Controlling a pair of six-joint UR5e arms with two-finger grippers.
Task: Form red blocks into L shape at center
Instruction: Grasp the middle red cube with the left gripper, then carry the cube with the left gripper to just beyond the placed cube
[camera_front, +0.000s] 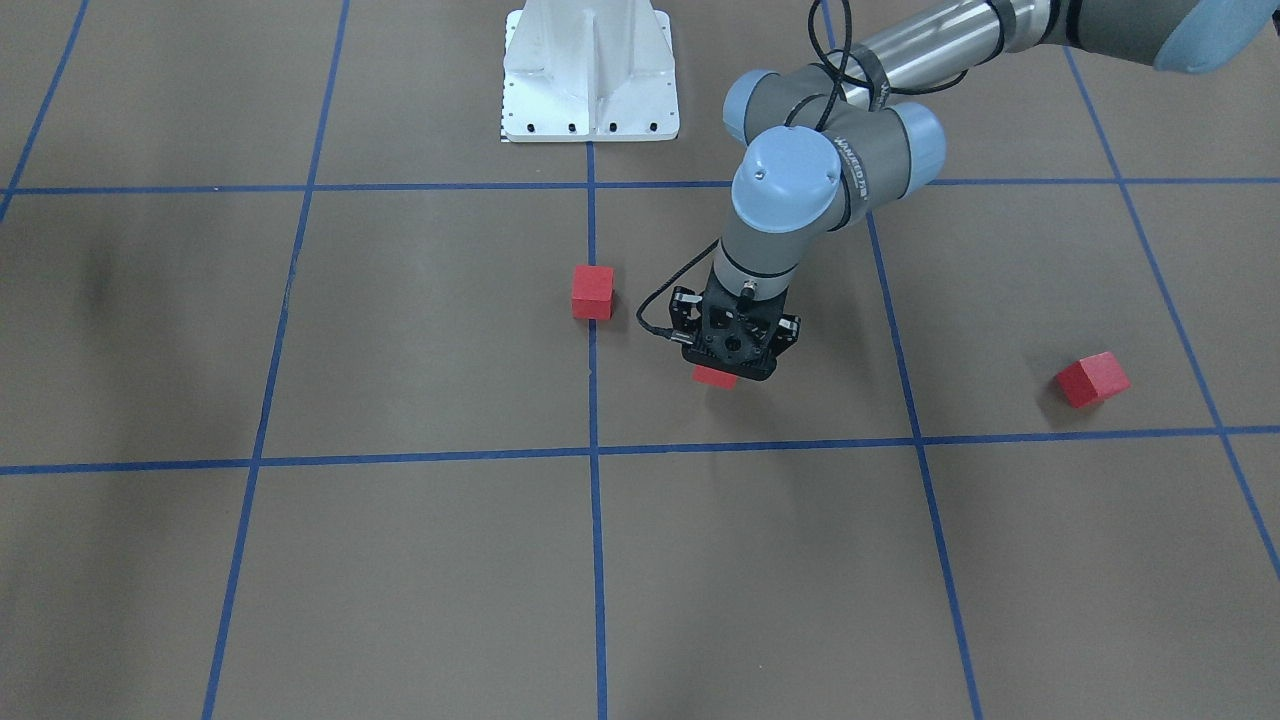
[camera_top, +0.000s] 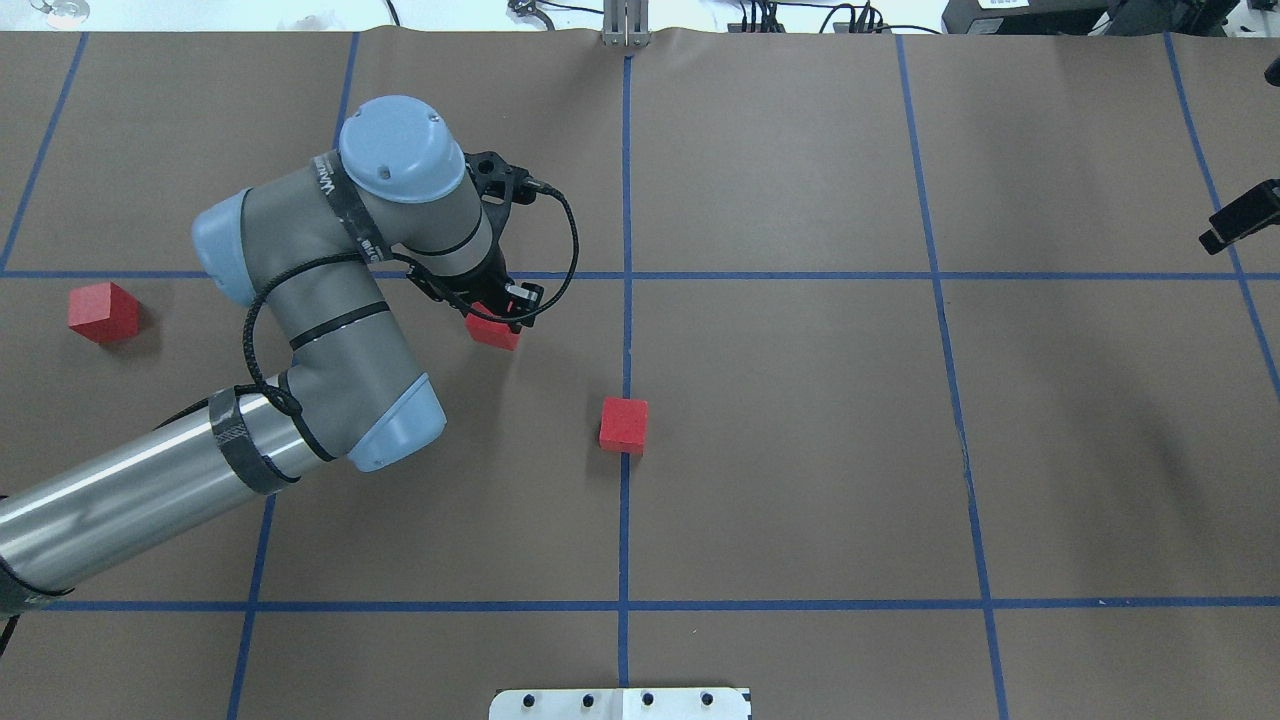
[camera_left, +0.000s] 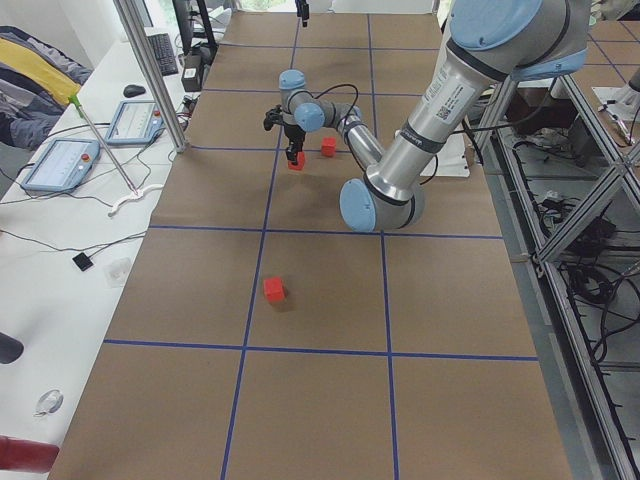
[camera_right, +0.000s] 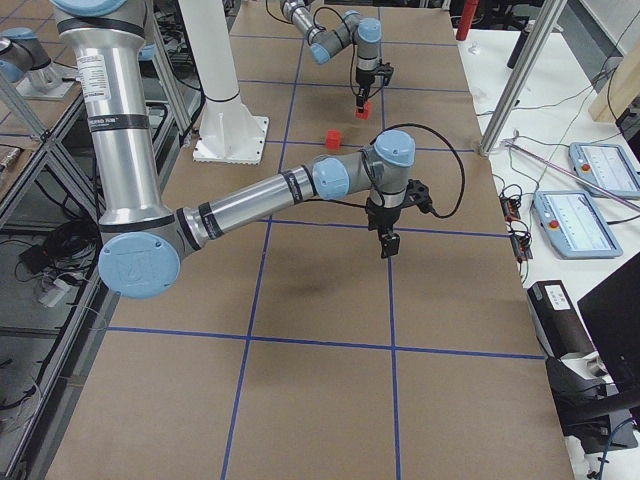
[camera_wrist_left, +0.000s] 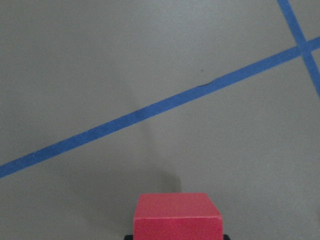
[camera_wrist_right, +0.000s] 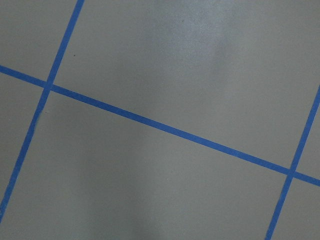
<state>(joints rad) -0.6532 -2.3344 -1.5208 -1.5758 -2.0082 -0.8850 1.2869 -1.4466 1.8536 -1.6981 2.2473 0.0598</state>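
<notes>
Red blocks (camera_top: 623, 425) form no L yet: one sits at the center (camera_top: 680, 400), a stray block (camera_top: 103, 312) lies at nine o'clock, and the left end effector (camera_top: 493, 325) clamps a third block (camera_wrist_left: 177, 216). Right end effector (camera_right: 386, 245): opening unclear.

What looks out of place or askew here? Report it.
Only the stray red block on the robot's left: it sits turned askew to the blue tape lines, far from the centre-line block. The left claw grips the third block. Nothing spilled or damaged.

My left gripper (camera_top: 496, 318) points straight down, clamped on a red block (camera_top: 492, 332); my right gripper (camera_right: 387, 243) hangs downward, well apart.
</notes>
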